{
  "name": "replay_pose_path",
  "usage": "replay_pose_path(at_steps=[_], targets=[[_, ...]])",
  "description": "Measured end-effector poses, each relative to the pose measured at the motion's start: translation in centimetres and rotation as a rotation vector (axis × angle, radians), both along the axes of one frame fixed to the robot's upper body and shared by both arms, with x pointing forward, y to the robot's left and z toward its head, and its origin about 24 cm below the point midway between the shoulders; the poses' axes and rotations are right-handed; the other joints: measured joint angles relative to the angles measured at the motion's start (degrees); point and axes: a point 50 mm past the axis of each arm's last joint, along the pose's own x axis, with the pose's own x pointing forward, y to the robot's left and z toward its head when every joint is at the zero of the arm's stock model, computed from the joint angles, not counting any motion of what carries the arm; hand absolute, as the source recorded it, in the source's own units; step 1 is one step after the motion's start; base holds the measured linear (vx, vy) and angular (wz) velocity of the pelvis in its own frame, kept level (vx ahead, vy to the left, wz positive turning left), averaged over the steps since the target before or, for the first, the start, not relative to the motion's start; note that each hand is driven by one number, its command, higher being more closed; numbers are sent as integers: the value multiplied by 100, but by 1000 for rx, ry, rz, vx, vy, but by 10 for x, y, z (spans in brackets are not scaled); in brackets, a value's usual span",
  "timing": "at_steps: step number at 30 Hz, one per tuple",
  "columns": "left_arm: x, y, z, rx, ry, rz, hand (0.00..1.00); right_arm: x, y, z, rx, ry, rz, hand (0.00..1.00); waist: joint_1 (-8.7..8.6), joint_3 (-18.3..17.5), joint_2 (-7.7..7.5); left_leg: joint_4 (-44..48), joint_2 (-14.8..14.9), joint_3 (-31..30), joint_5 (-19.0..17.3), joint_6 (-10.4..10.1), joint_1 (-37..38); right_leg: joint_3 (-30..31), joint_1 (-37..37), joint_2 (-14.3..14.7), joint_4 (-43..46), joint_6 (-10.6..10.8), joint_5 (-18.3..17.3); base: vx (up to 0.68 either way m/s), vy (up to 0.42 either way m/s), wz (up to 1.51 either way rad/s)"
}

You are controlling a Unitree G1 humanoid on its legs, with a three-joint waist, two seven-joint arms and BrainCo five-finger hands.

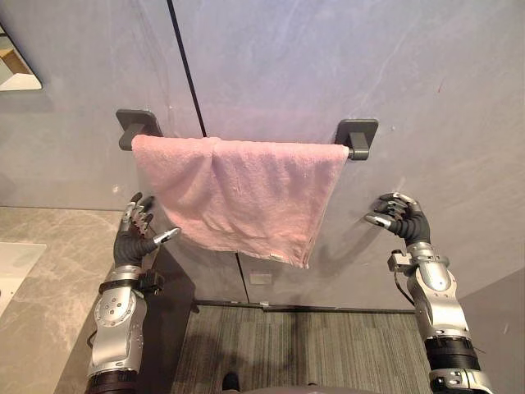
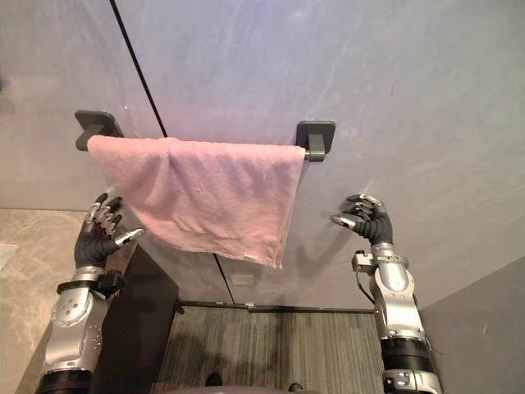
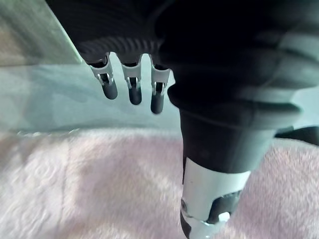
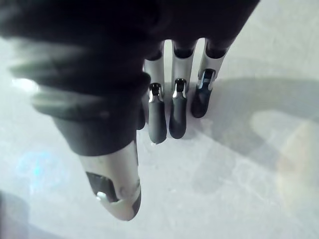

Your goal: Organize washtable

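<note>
A pink towel [image 1: 238, 193] hangs draped over a dark grey wall bar, between the bar's left mount [image 1: 138, 125] and right mount [image 1: 358, 135]. Its lower edge sags to a corner at the right. My left hand [image 1: 131, 242] is raised beside the towel's lower left edge, fingers relaxed, thumb pointing at the cloth, holding nothing. In the left wrist view the towel [image 3: 99, 189] lies just past the fingers [image 3: 134, 89]. My right hand [image 1: 406, 220] is up near the bare wall, well right of the towel, loosely open and empty; its fingers [image 4: 177, 114] show against the grey wall.
A marbled counter [image 1: 49, 279] runs along the left with a white basin's edge [image 1: 12, 267]. A dark cabinet side drops below the counter. Grey striped flooring [image 1: 295, 353] lies beneath. A mirror corner [image 1: 12, 70] shows at the upper left.
</note>
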Motion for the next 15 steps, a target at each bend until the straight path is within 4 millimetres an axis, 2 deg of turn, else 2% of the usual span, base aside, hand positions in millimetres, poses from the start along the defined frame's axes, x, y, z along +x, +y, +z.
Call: replay_pose_path(at_steps=[8, 15], targets=[[-18, 9, -3, -42, -12, 97, 0, -16, -18, -11, 3, 33, -94, 0, -15, 2, 5, -4, -23, -86, -2, -3, 54, -76, 67, -19, -9, 14, -24, -19, 2, 6], [-37, 5, -24, -118, 41, 152, 0, -34, -23, -29, -12, 104, -132, 0, -62, 3, 8, -4, -80, -166, -4, -1, 10, -164, 67, -76, -10, 57, -54, -6, 8, 7]])
